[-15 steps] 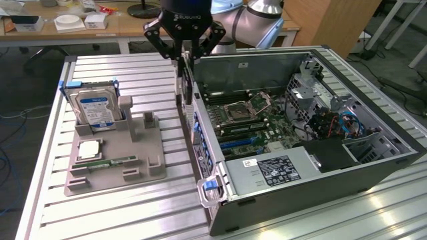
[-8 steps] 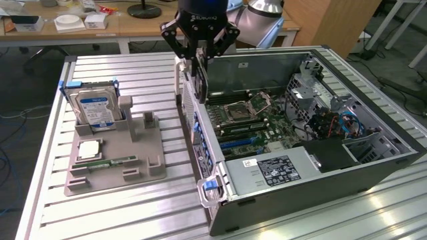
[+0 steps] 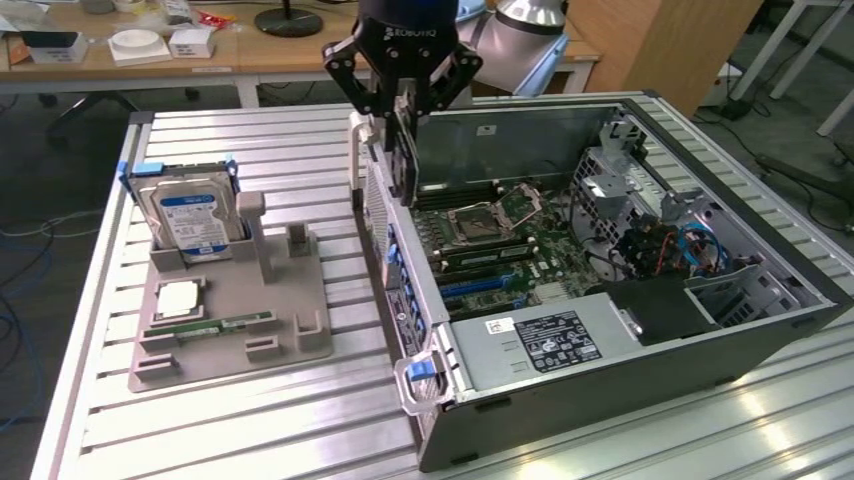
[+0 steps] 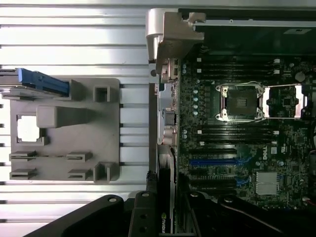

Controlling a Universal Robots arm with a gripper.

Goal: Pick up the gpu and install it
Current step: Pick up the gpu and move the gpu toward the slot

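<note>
Gpu [image 3: 406,180] was off the grey holder [image 3: 227,345] and up in the air, clamped edge-on between the fingers of the gripper [image 3: 402,125], hanging long side down. I read the jaws as closed on the card, not gaping: both pads sat flat against its dark faces. In the exterior view it hung above the rim of the computer case [image 3: 747,330] on the exterior view's left, just beside the wall with the rear ports and clear of the motherboard [image 3: 534,250]. From the wrist camera I could see the card's slim edge, with a green logo on it, over that same wall. The blue slots [image 4: 212,161] lay near it, further onto the board than the card itself.

By my judgement the pick-up was done and I was in the carry, at the point of lining up for the install. The hard drive [image 3: 194,220] stood untouched in its cradle on the holder.

Seating it would call for care. As I saw it, the card ran crosswise to the blue slots, so its contact edge would have to be turned to lie along a slot. Its bracket end would need to sit at the rear wall and its travel stay straight, without clipping the open processor socket [image 4: 240,101]
</note>
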